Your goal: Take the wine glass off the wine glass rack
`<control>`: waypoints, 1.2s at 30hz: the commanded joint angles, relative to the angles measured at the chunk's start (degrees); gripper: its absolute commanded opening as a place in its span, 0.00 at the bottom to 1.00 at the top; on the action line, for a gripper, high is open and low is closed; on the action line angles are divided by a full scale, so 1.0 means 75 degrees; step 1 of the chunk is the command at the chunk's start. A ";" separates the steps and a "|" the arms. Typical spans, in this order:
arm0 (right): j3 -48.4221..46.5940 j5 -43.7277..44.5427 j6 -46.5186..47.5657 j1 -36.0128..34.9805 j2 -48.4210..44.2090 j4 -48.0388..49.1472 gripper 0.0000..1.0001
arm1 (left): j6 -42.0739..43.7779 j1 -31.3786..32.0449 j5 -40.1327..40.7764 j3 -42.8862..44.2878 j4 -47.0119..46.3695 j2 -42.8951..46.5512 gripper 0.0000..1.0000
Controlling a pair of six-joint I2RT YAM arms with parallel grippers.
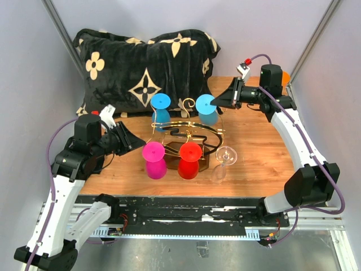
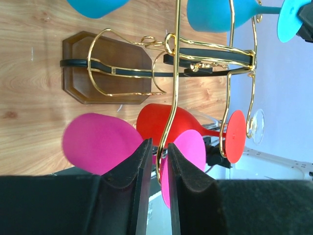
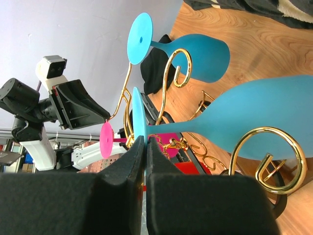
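Note:
The gold wire wine glass rack [image 1: 192,125] stands mid-table on its dark brown base [image 2: 112,68]. Coloured wine glasses hang upside down on it: two blue at the back, a pink one [image 1: 153,159] and a red one [image 1: 190,160] in front, and a clear one [image 1: 224,161] at the front right. My right gripper [image 1: 217,101] is shut on the foot disc of the right-hand blue wine glass [image 1: 206,109], whose bowl [image 3: 264,122] fills the right wrist view. My left gripper [image 1: 141,144] is partly open around a gold arm of the rack [image 2: 171,112] beside the pink glass [image 2: 98,142].
A black cushion with a cream flower pattern [image 1: 141,68] lies against the back wall behind the rack. The second blue glass [image 1: 161,107] hangs left of the held one. Grey walls close in on both sides, and the table's front edge [image 1: 186,195] is near the glasses.

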State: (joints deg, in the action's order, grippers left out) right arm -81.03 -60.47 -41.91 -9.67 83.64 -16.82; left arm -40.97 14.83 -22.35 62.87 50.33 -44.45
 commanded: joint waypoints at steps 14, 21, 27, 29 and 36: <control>0.0070 -0.0195 0.0033 0.0334 -0.0347 0.0063 0.01 | -0.0266 0.0058 -0.0829 -0.0054 -0.0085 0.0329 0.25; 0.0070 -0.0190 0.0040 0.0346 -0.0352 0.0066 0.01 | -0.0328 0.0059 -0.0855 -0.0388 -0.0182 0.0447 0.35; 0.0081 -0.0176 0.0044 0.0381 -0.0381 0.0063 0.01 | -0.0382 0.0061 -0.0873 -0.0674 -0.0332 0.0555 0.42; 0.0094 -0.0188 0.0045 0.0396 -0.0389 0.0063 0.01 | -0.0431 0.0060 -0.0879 -0.0661 -0.0364 0.0595 0.43; 0.0118 -0.0214 0.0077 0.0445 -0.0428 0.0045 0.01 | -0.0669 0.0054 -0.0854 -0.0281 -0.0390 0.0745 0.41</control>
State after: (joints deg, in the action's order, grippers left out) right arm -80.38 -60.71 -41.93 -7.40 82.74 -17.65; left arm -45.01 14.83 -26.35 58.28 48.25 -40.10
